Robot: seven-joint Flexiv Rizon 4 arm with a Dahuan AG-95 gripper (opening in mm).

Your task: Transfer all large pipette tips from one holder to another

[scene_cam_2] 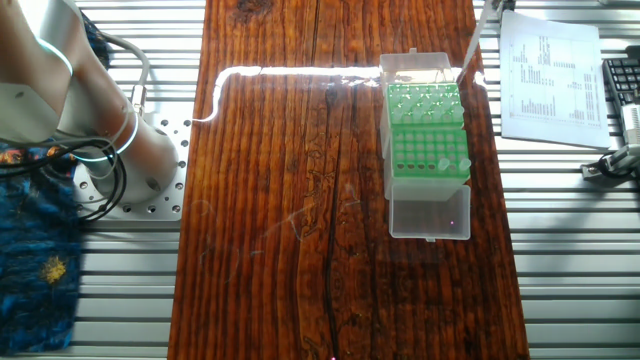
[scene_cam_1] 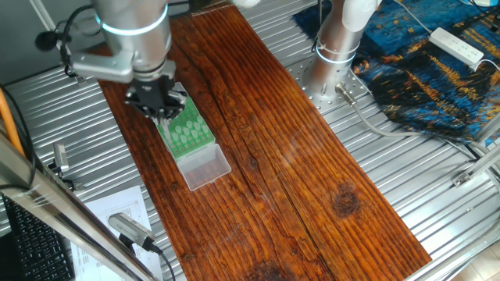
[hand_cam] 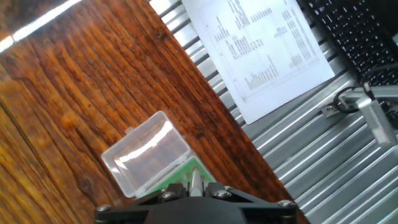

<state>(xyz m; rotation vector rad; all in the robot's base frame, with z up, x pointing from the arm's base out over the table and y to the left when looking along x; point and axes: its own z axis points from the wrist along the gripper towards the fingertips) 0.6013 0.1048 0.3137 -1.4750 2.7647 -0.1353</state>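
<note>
1. I am watching the gripper (scene_cam_1: 166, 105) hanging over the end of the green rack (scene_cam_1: 187, 129) that lies nearest the clear lid (scene_cam_1: 205, 168).
2. I am seeing the rack sitting on the wooden board (scene_cam_2: 300, 200), close to one long edge, with the open clear lid lying flat just beyond the rack's short end.
3. I am making out the large pipette tips (scene_cam_2: 452, 163) as a few whitish tops standing in the rack's holes along the row nearest the lid, toward the board's edge; several more pale tops are showing in the rack's far rows, though glare is making them hard to count.
4. In the hand view I am looking along the fingers (hand_cam: 196, 182), which are sitting close together with a thin pale thing between them, above the rack's green corner; I cannot tell whether they are actually clamping a tip.
5. A printed sheet (scene_cam_2: 550, 75) is lying on the metal table (scene_cam_2: 580, 260) beside the board.
</note>
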